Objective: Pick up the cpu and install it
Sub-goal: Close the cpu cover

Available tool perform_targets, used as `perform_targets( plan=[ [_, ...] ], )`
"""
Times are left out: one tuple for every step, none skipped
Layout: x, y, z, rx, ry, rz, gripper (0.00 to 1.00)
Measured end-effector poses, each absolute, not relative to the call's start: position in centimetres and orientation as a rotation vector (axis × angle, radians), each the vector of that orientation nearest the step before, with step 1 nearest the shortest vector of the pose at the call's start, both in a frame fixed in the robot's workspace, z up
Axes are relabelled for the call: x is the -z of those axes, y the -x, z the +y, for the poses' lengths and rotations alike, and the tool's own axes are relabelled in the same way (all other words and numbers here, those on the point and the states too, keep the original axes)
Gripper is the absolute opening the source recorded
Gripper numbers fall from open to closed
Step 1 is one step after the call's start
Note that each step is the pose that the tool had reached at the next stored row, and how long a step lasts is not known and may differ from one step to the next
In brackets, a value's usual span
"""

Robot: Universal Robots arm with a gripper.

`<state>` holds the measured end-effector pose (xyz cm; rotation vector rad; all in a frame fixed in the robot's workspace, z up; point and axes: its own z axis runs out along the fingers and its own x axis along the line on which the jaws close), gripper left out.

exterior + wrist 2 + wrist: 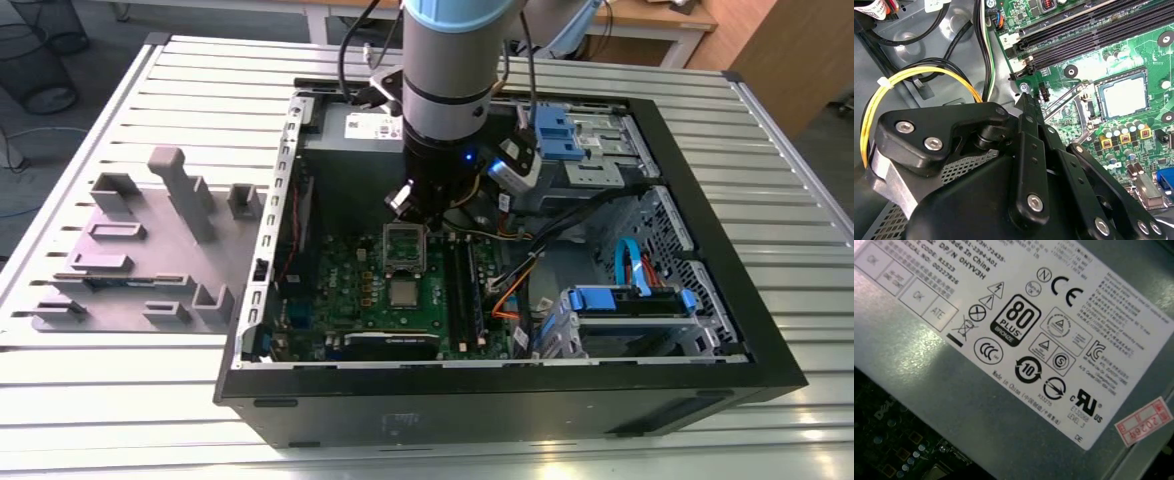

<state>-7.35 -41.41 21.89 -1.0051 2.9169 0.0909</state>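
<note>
The cpu [404,292] [1124,95], a small silvery square, lies flat in its socket on the green motherboard [350,290] [1064,55] inside the open computer case. The hinged metal socket frame [404,246] stands raised just behind it. My gripper [416,205] [1039,150] hangs over the motherboard beyond that frame, near the power supply and apart from the cpu. Its black linkage covers the lower half of the second wrist view.
The grey power-supply box [350,125] [1004,365] sits at the case's far side. Drive cages with blue parts [627,300] and cables [929,75] crowd the exterior view's right. Black memory slots [461,290] run beside the socket. Grey fixture blocks [147,250] stand on the table at the exterior view's left.
</note>
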Motion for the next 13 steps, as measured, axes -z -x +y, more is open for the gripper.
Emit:
perform_targets(
  plan=[
    [-21.89, 7.35, -41.41, -0.091, 1.005, 2.917, 0.11],
    [-21.89, 7.35, -41.41, -0.091, 1.005, 2.917, 0.11],
    [-21.89, 7.35, -41.41, -0.091, 1.005, 2.917, 0.11],
    [-21.9, 7.35, -41.41, -0.091, 1.006, 2.918, 0.11],
    [-21.91, 7.34, -41.41, -0.093, 1.006, 2.92, 0.11],
    [-21.95, 7.33, -41.41, -0.095, 1.007, 2.924, 0.11],
    [-22.0, 7.32, -41.41, -0.097, 1.008, 2.928, 0.11],
    [-22.06, 7.31, -41.4, -0.1, 1.009, 2.933, 0.11],
    [-22.11, 7.3, -41.4, -0.103, 1.011, 2.937, 0.11],
    [-22.13, 7.29, -41.4, -0.106, 1.012, 2.941, 0.11],
    [-22.14, 7.29, -41.41, -0.107, 1.012, 2.943, 0.11],
    [-22.15, 7.28, -41.41, -0.108, 1.013, 2.945, 0.11],
    [-22.16, 7.27, -41.41, -0.109, 1.014, 2.948, 0.11]
  ],
)
